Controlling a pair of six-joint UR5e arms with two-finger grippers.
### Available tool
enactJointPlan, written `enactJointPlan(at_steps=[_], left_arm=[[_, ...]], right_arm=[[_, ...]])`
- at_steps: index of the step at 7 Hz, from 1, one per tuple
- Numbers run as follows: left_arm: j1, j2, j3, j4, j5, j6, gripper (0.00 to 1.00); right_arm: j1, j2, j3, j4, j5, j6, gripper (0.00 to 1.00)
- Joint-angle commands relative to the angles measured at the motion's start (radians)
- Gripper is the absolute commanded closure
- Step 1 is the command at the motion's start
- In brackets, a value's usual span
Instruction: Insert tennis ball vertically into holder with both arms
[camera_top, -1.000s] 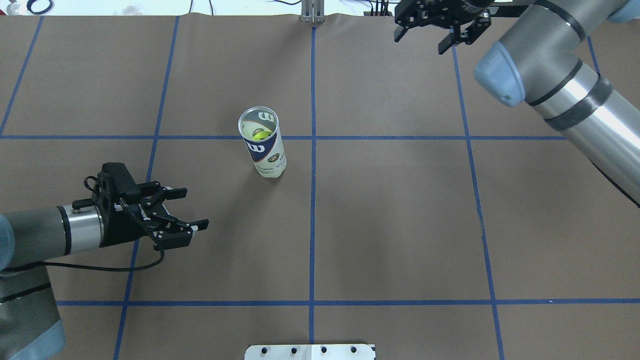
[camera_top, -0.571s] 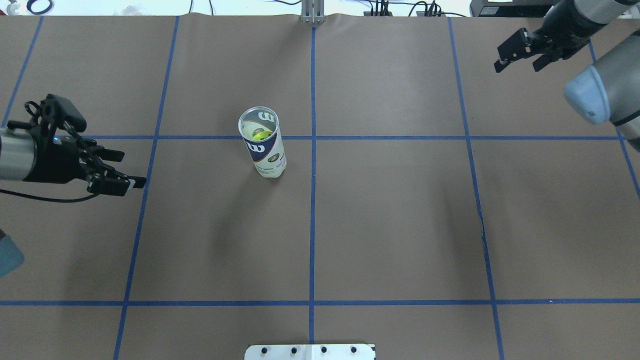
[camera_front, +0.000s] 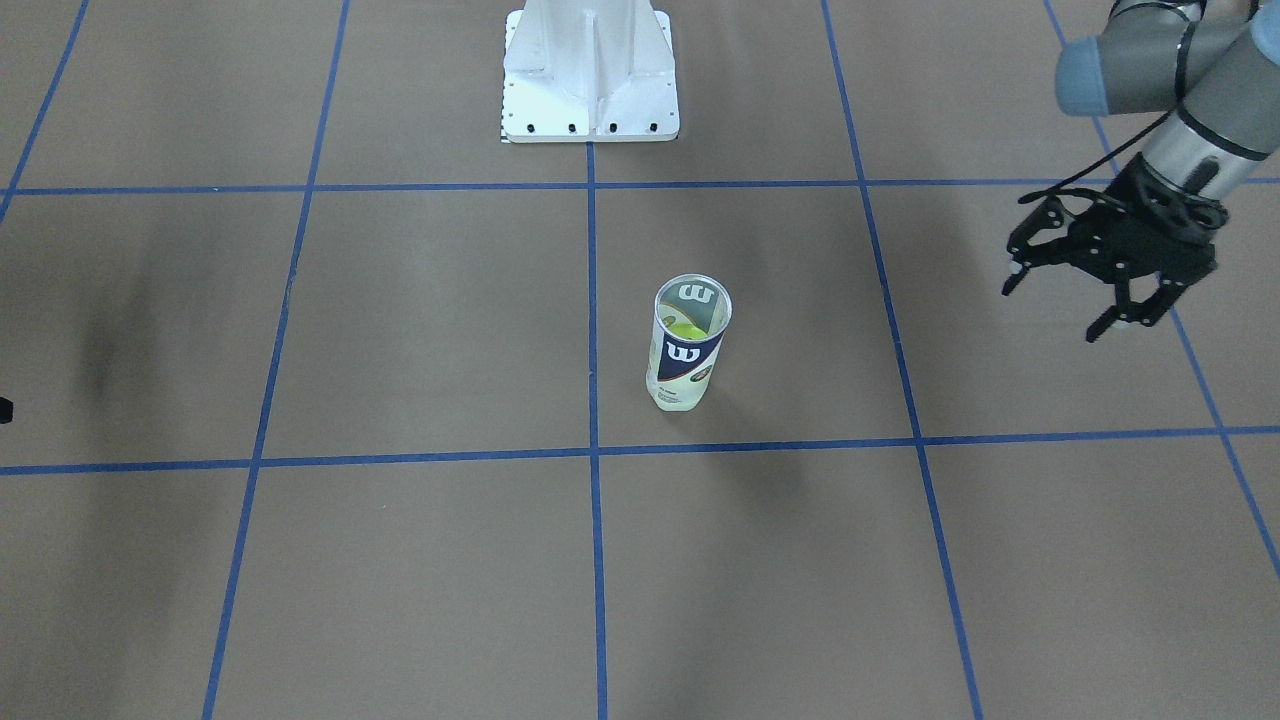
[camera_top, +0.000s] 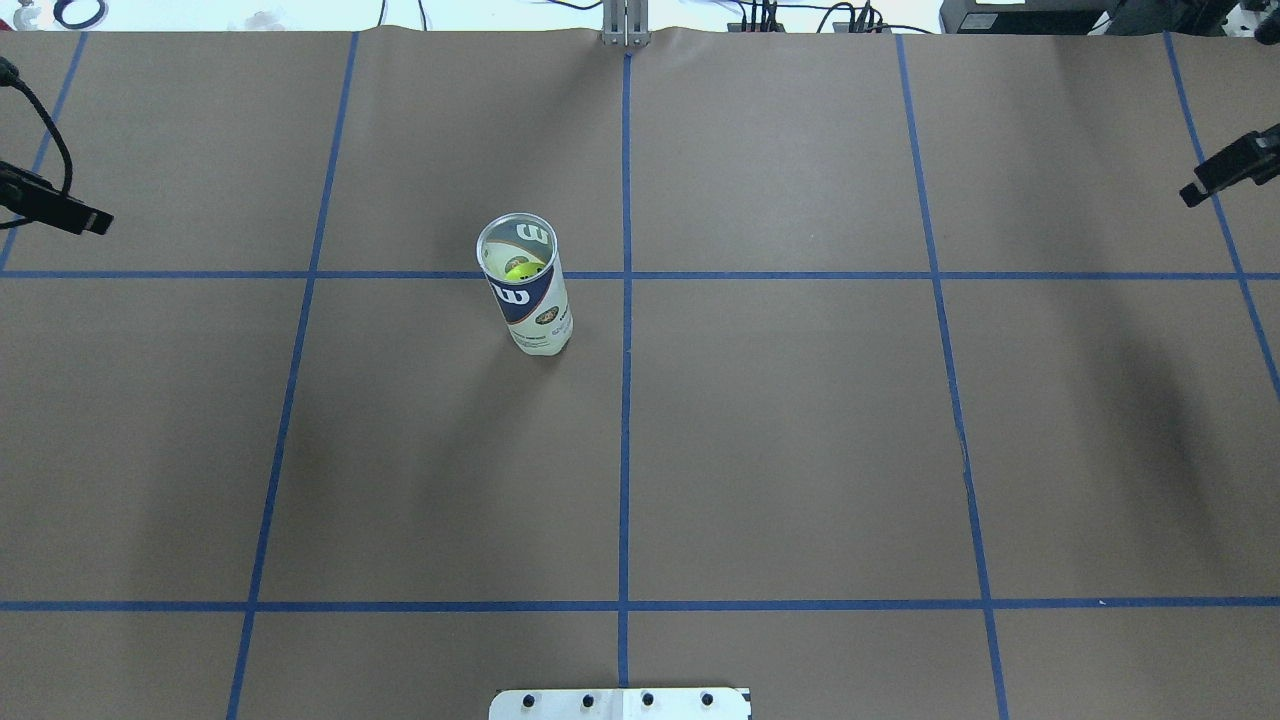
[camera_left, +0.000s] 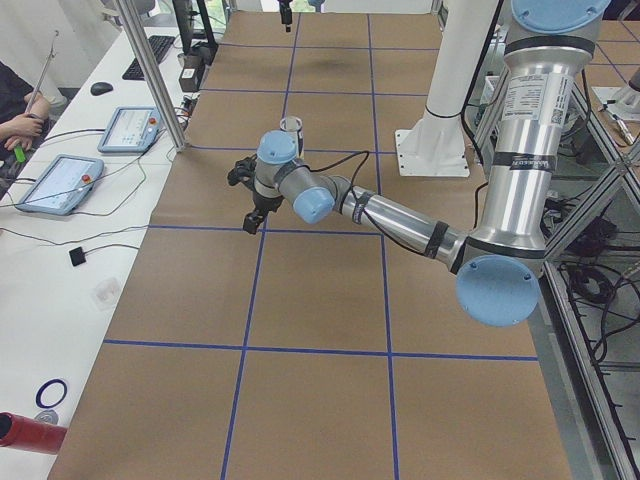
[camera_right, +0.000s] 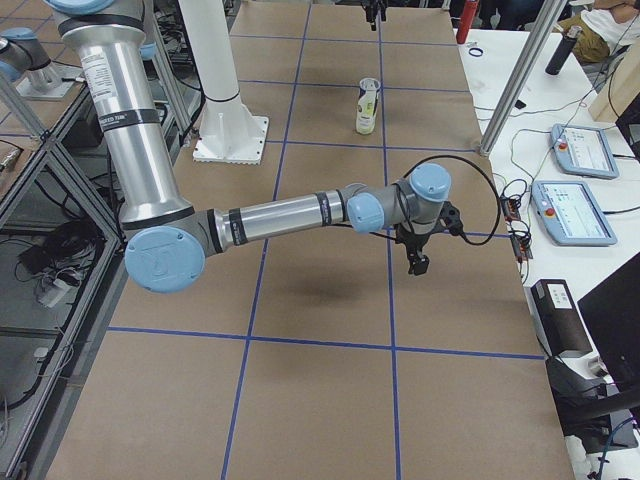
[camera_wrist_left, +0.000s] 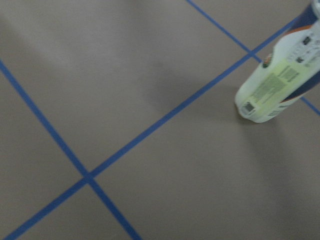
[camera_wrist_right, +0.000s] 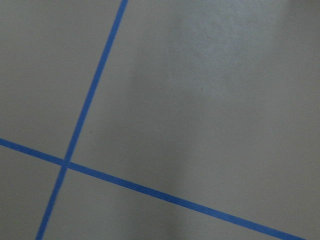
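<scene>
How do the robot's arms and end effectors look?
The left arm and the right arm are silver tubes with grey joints, light-blue caps and printed labels. The left end effector and the right end effector have black linkage fingers and black cables.

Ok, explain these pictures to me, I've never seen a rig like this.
Two robot arms work at a table covered in brown paper with blue tape lines. Cameras look from above, the front, both table ends and each wrist. A clear holder stands upright, with a yellow-green tennis ball inside it. The left end effector, a black claw, is open and empty, well aside. The right end effector is also far from the holder; it is open.
</scene>
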Motion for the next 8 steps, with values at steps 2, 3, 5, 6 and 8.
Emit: enactJointPlan(at_steps=[2, 3, 5, 6, 8], left_arm=[[-0.168, -0.008, 0.047, 0.303, -0.071, 0.223, 0.01], [-0.234, 0.035, 0.046, 0.354, -0.081, 0.301, 0.01], [-0.268, 0.11, 0.06, 0.389, -0.111, 0.427, 0.01], [-0.268, 0.153, 0.084, 0.38, -0.113, 0.516, 0.01], [-0.297, 0.179, 0.118, 0.367, -0.101, 0.593, 0.01]], right_arm=[[0.065, -0.094, -0.017, 0.016, -0.017, -0.102, 0.0], [0.056, -0.097, -0.025, 0.017, -0.049, -0.108, 0.0], [0.137, -0.099, -0.011, -0.033, -0.055, -0.111, 0.0], [0.166, -0.102, 0.071, -0.188, -0.051, -0.113, 0.0], [0.182, -0.129, 0.127, -0.294, -0.046, -0.122, 0.0]])
